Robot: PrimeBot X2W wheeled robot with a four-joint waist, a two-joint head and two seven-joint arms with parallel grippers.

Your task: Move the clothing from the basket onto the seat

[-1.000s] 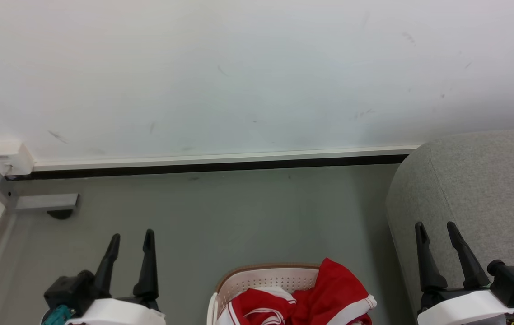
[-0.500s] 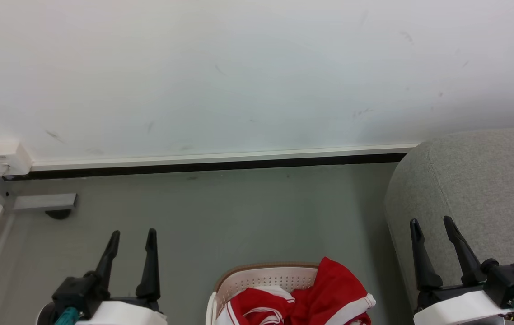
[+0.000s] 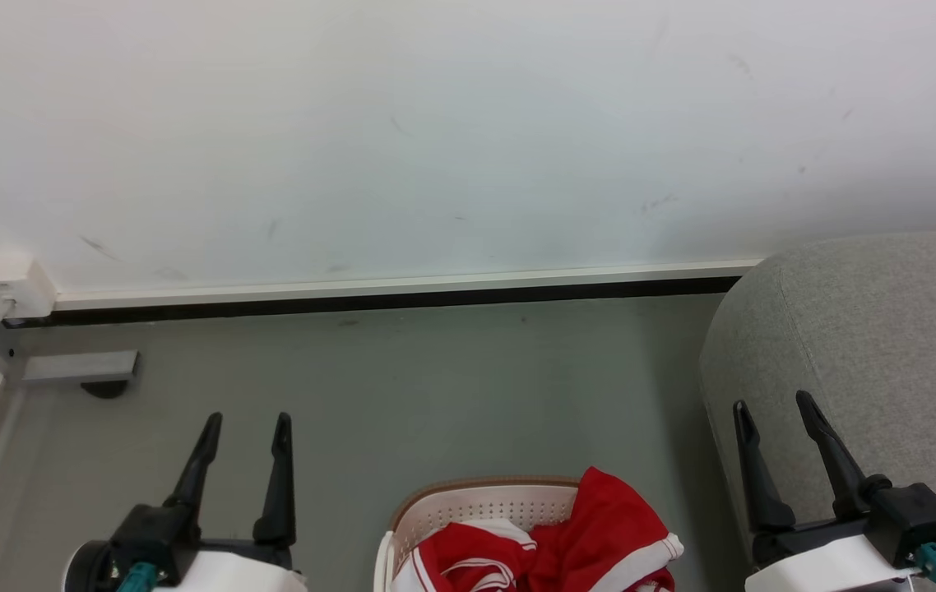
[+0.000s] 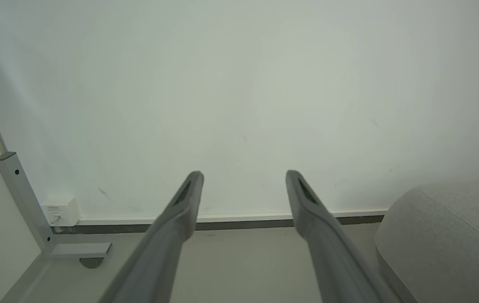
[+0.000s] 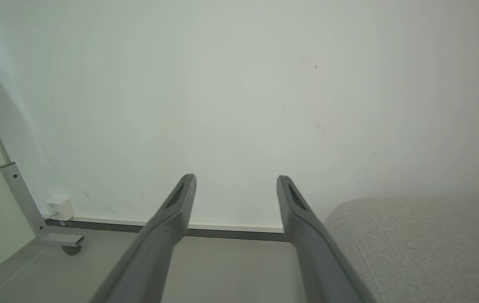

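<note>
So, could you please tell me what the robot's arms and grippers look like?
Both match: the left gripper and right gripper have long, tapering black jaws on a black block, a white forearm shell behind, and a teal connector at the wrist.

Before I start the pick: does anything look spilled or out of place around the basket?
Only slightly: the red-and-white clothing is heaped in the basket and bulges over its right rim. None shows on the floor; nothing looks damaged.

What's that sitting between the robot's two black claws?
In the head view, a white basket holding red-and-white clothing sits on the grey floor between the left gripper and the right gripper.
</note>
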